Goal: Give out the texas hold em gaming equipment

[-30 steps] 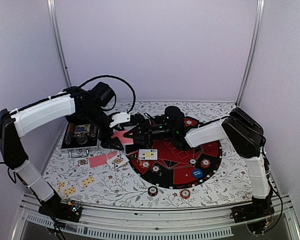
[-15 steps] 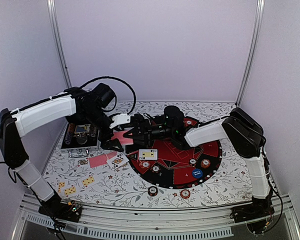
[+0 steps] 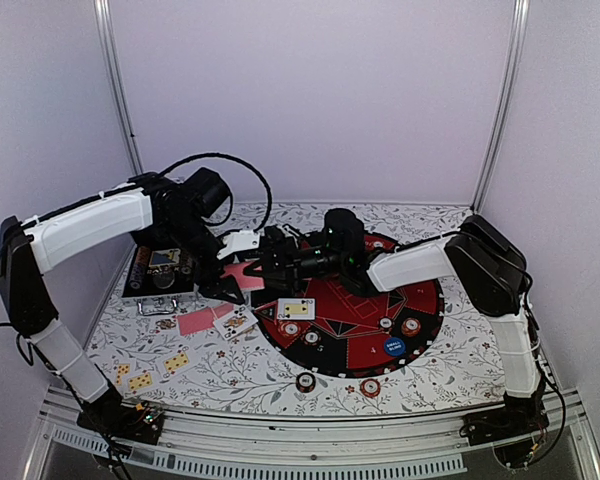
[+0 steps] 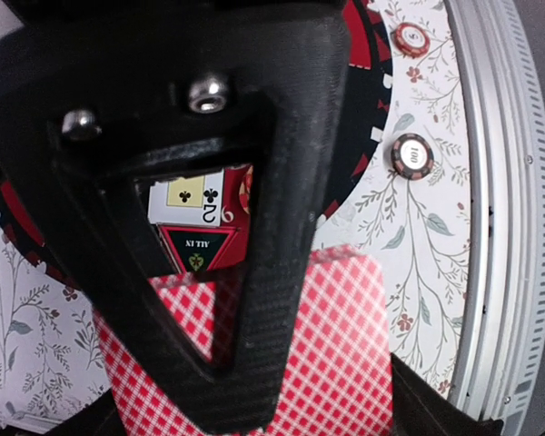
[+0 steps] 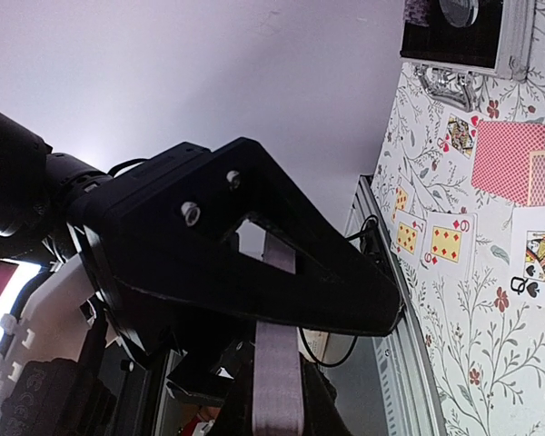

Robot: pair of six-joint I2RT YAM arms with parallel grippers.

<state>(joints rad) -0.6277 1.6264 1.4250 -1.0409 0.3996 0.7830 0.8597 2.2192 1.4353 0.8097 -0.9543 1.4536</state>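
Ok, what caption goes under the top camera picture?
Left arm and right arm meet at red-backed cards beside the round mat.

Lab test booth, white walls (image 3: 310, 100), aluminium posts (image 3: 118, 80) (floral-covered table (image 3: 460, 370))

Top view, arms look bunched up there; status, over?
Right gripper shut on red-backed cards. Left gripper at same cards, grip unclear. Both crowd the left edge of the mat, face-up card below.
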